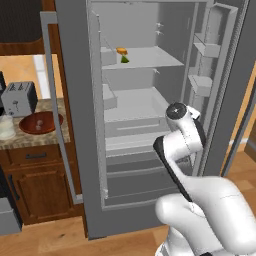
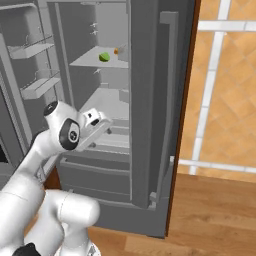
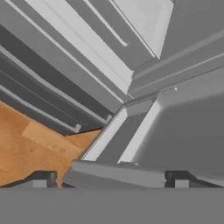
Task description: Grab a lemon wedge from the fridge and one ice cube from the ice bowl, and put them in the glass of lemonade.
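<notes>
Base views flank arm, share open fridge (image 1: 145, 100); hand view close.

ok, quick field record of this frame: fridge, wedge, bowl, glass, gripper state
fridge: both doors open, shelves mostly bare
lemon wedge: on upper shelf, next to a small orange item
ice bowl: on the counter left of the fridge, in front of the toaster
glass of lemonade: on the counter, left of the bowl
gripper: open, holding nothing, low by the right door's lower edge
task: wedge not yet picked
</notes>
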Motion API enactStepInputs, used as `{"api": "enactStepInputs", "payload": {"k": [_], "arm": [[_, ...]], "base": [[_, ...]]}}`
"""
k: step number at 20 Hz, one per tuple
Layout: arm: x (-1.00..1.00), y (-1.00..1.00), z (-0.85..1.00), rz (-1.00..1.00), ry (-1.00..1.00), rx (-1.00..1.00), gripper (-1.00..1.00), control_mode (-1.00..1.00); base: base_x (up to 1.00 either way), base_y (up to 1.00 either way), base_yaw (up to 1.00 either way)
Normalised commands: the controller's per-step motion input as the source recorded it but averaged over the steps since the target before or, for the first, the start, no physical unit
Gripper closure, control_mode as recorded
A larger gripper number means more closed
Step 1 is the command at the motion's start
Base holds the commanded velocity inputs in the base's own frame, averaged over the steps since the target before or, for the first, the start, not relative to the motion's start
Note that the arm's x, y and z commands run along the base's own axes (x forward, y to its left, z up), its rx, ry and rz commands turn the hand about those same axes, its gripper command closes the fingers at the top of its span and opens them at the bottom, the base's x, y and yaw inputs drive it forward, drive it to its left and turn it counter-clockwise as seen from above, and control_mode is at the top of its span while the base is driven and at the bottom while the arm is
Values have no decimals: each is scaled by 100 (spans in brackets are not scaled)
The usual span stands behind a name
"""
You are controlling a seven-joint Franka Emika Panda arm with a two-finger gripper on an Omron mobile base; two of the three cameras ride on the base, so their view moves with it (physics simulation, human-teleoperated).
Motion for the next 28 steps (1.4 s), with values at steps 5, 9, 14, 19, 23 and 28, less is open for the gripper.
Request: {"api": "enactStepInputs", "payload": {"k": [5, 9, 14, 19, 23, 28], "arm": [[100, -55, -23, 4, 25, -3, -100, -100], [88, -69, -19, 0, 19, -8, -100, -100], [-1, -100, -31, -14, 19, -7, -100, -100], [-64, -100, -22, -21, 4, 0, -100, -100], [-69, -93, -4, -12, -1, 0, -100, -100], [-52, 26, 4, 0, -20, -2, -100, -100]], "base": [[0, 0, 0], [0, 0, 0], [0, 0, 0], [0, 0, 0], [0, 0, 0], [0, 0, 0]]}}
